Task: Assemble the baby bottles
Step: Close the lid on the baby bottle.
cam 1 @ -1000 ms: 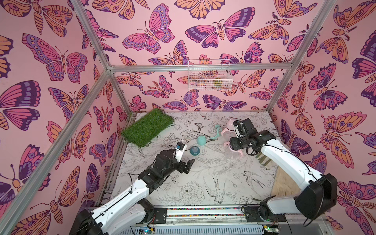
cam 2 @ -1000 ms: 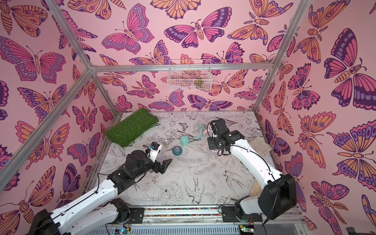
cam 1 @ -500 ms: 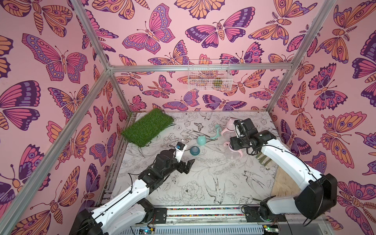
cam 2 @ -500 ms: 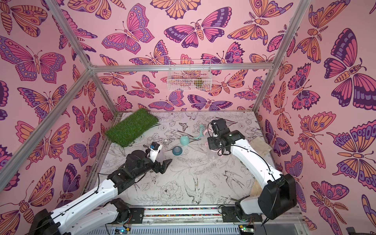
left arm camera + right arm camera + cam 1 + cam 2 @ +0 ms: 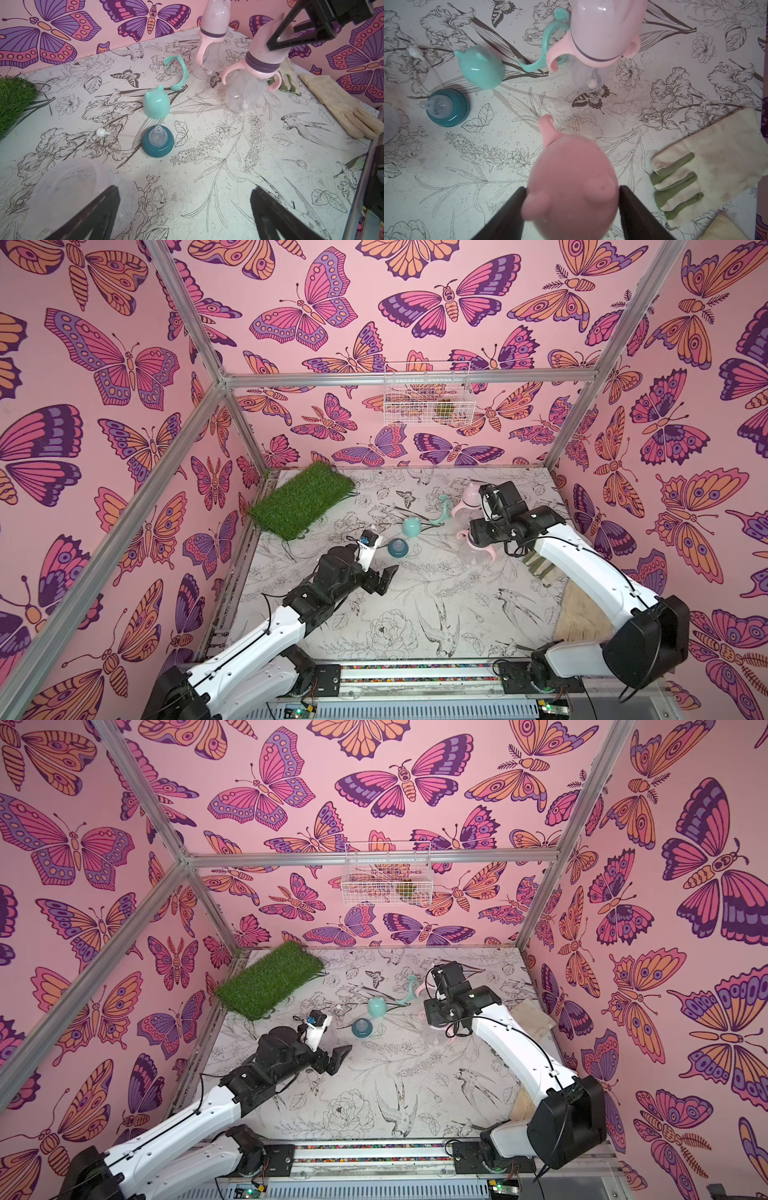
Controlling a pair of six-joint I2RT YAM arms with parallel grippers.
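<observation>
**Surface** (image 5: 419, 605): flat white sheet printed with black line drawings of flowers, leaves and birds, speckled with grit

**Assembled baby bottles, two**: both upright on the far right part of the surface, near each other. Each has a clear rounded body, a dark purple collar, a pink ring with two curled handles and a matte pink domed cap with two small ears
- near bottle (image 5: 245, 93): stands under the right gripper (image 5: 572, 188). The jaws flank its cap on both sides, right against it. Whether they press it or stand just clear cannot be told
- far bottle (image 5: 214, 16): stands free

**Loose parts, mid-surface**
- teal cap (image 5: 155, 104): glossy dome, ears up
- teal handled ring (image 5: 168, 61): curved, lying just beside the far bottle
- teal collar (image 5: 158, 145): darker round band with a soft clear nipple pointing up
- straw (image 5: 100, 132): thin and clear with a white ball tip, running toward the collar
- clear bottle body (image 5: 68, 187): translucent and round-walled, just outside one of the jaws of the left gripper (image 5: 185, 188). Those jaws are spread wide and hold nothing

**Other**
- grass mat (image 5: 303, 499): shaggy green rectangle in the far left corner
- wire basket (image 5: 428, 393): white grid on the back wall
- glove (image 5: 716, 145): cream fabric with green-coated fingers, at the right edge
</observation>
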